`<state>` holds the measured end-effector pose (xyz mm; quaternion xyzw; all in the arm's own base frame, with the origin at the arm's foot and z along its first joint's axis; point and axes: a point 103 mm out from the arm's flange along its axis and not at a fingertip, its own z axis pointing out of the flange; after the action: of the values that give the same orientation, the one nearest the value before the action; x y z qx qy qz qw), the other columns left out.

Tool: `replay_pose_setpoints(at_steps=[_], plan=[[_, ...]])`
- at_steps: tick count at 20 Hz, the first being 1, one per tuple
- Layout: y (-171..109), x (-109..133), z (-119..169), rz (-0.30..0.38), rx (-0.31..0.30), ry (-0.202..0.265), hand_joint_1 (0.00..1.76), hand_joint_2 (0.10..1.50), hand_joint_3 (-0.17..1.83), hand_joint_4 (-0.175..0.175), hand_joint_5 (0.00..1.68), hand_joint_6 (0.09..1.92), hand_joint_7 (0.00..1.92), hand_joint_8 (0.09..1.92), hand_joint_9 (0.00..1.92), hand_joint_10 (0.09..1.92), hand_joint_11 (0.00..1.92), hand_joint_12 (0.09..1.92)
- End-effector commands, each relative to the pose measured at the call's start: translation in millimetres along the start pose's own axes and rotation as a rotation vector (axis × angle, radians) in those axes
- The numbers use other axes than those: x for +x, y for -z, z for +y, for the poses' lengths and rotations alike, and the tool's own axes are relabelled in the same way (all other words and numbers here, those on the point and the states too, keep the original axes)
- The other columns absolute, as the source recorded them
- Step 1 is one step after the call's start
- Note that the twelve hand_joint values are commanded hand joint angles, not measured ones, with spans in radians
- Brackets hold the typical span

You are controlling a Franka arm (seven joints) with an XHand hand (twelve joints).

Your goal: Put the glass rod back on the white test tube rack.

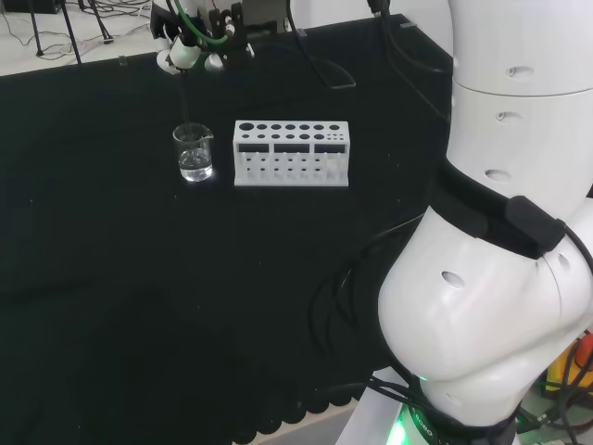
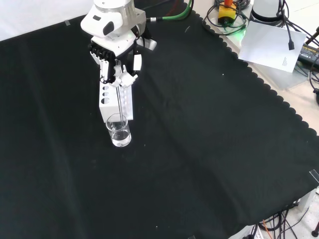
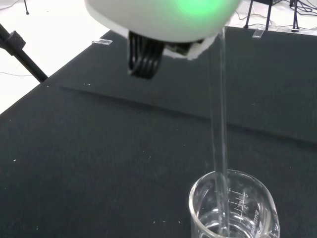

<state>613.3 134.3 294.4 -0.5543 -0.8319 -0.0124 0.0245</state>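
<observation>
The hand [image 2: 115, 63] hangs above a small clear beaker [image 2: 119, 132] and pinches the top of a thin glass rod [image 2: 120, 102]. The rod stands nearly upright, and its lower end dips into the liquid in the beaker [image 3: 233, 213]. In the wrist view the rod [image 3: 220, 129] runs down past a blurred white part of the hand [image 3: 163, 20] into the glass. The white test tube rack [image 1: 291, 154] stands just to the right of the beaker [image 1: 193, 153] in the head view, with dark round holes on top. In the front view the rack [image 2: 115, 102] lies right behind the beaker, under the hand.
The arm's big white links [image 1: 500, 222] stand at the right of the head view. Cables, a yellow device [image 2: 227, 12] and a sheet of paper [image 2: 271, 42] lie off the cloth at the far right in the front view. The scalloped cloth edge [image 2: 279, 104] runs there.
</observation>
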Motion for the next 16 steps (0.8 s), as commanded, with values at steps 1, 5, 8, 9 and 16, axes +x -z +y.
replay_pose_setpoints(at_steps=[1, 5, 8, 9, 16], plan=[[2.0, -0.3, -2.5, -0.009, 0.0, -0.007, 1.21, 0.57, 0.91, -0.175, 1.18, 0.95, 1.55, 1.06, 1.89, 0.76, 1.84, 0.74], [6.2, 2.1, -3.5, -0.012, -0.003, -0.006, 1.21, 0.57, 0.91, -0.175, 1.18, 0.95, 1.55, 1.06, 1.89, 0.76, 1.84, 0.74], [16.2, 4.5, -4.9, -0.004, -0.018, -0.005, 1.21, 0.57, 0.91, -0.175, 1.18, 0.95, 1.55, 1.06, 1.89, 0.76, 1.84, 0.74], [22.0, 5.3, -5.5, -0.006, -0.025, -0.004, 1.21, 0.57, 0.91, -0.175, 1.18, 0.95, 1.55, 1.06, 1.89, 0.76, 1.84, 0.74], [66.8, 0.4, -21.7, -0.025, -0.072, -0.023, 1.21, 0.57, 0.91, -0.175, 1.18, 0.95, 1.55, 1.06, 1.89, 0.76, 1.84, 0.74]])
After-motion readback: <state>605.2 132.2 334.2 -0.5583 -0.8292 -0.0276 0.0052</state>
